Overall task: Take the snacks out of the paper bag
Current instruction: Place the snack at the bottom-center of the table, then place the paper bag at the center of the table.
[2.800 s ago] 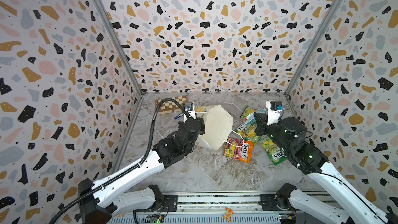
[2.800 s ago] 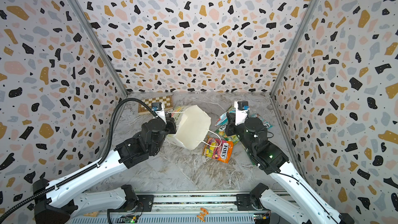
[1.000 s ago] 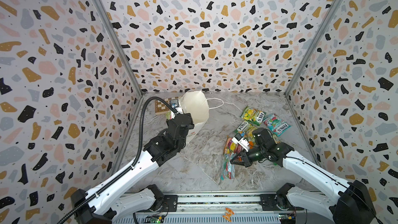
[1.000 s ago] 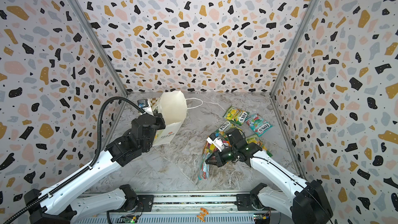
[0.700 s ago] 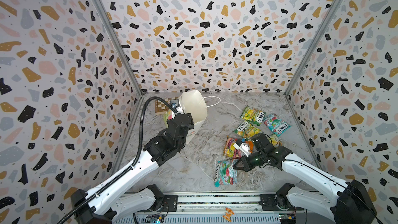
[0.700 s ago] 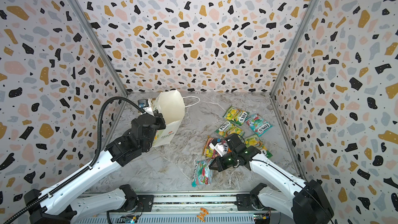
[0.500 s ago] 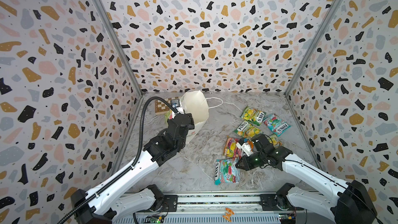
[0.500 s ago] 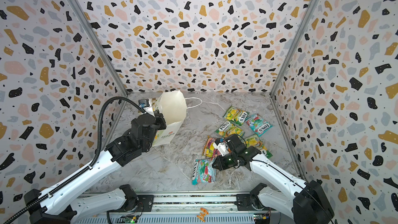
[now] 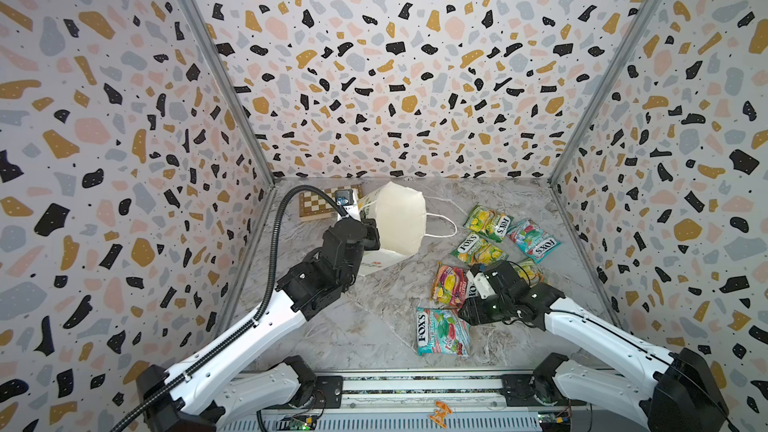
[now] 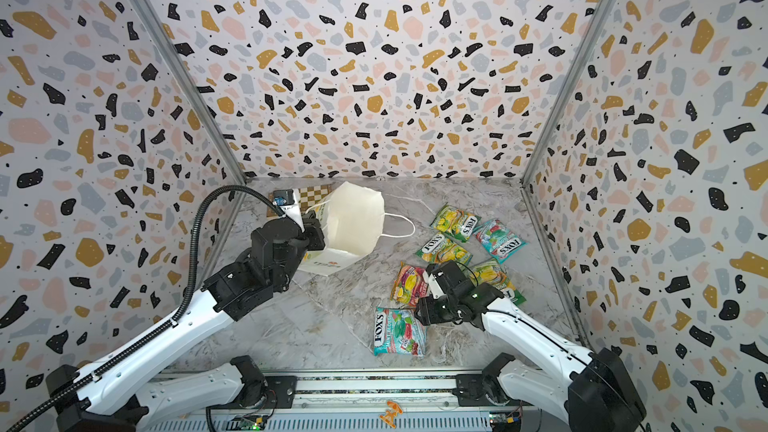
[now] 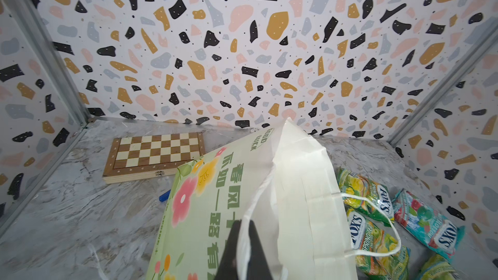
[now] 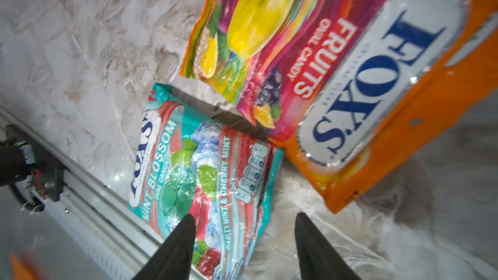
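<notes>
**Snack Packets: State and Grip Points**

The paper bag (image 9: 399, 218) is tilted at about 11 o'clock on the table (image 9: 332, 338). One handle of it is pinched between the clenched jaws of the left gripper (image 11: 244, 224). Its interior is not shown, so any remaining contents cannot be confirmed.

Six snacks (image 9: 486, 222) are counted on the table between 1 and 5 o'clock. The teal mint packet (image 9: 442, 332) lies at 5 o'clock, and the orange fruit packet (image 12: 296, 57) overlaps its far corner. The right gripper (image 12: 244, 219) is released: its jaws are spread above the mint packet's edge and nothing is grasped.

Each packet is judged light, limp and slippery, and the loose sweets inside are expected to shift. A pinch on a flat sealed end seam is recommended, not on the bulging middle. The bag is judged light and easily creased or torn.
</notes>
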Robot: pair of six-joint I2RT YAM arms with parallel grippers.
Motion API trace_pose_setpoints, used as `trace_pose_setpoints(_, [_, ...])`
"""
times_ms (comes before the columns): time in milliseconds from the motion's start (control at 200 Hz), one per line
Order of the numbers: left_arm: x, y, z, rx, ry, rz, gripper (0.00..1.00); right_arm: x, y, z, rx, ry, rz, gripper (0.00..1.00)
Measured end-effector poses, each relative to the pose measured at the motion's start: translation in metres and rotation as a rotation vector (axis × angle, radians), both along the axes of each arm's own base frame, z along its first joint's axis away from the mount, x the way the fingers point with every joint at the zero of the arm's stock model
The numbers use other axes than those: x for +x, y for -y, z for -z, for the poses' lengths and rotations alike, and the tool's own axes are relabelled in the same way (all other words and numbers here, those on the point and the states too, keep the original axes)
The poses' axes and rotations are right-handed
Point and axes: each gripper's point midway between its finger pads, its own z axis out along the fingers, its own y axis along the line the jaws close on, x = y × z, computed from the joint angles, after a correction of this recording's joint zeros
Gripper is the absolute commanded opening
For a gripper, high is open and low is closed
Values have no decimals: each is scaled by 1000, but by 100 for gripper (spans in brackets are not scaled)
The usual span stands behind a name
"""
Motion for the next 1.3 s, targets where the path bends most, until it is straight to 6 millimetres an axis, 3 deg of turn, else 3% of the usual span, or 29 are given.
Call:
trace_pose_setpoints(230, [-2, 30, -37, -87, 57, 150, 0, 30, 28, -18, -26, 126, 169, 65])
trace_pose_setpoints(476, [-1, 69, -33, -167, 27, 305, 0, 58, 63, -26, -30, 174, 313, 65])
trace_pose_setpoints(696, [2, 87, -37, -219, 6, 364, 0, 66, 66, -30, -22, 199, 315, 65])
trace_pose_setpoints(1011, [4, 94, -71, -297, 47, 401, 0, 69, 67, -30, -20, 206, 316, 66])
trace_pose_setpoints(1151, [13, 91, -61, -338, 33, 411, 0, 70, 68, -31, -20, 212, 314, 66])
trace_pose_setpoints(1297, [36, 82, -22, -392, -39, 409, 0, 71, 69, -31, -20, 216, 317, 66])
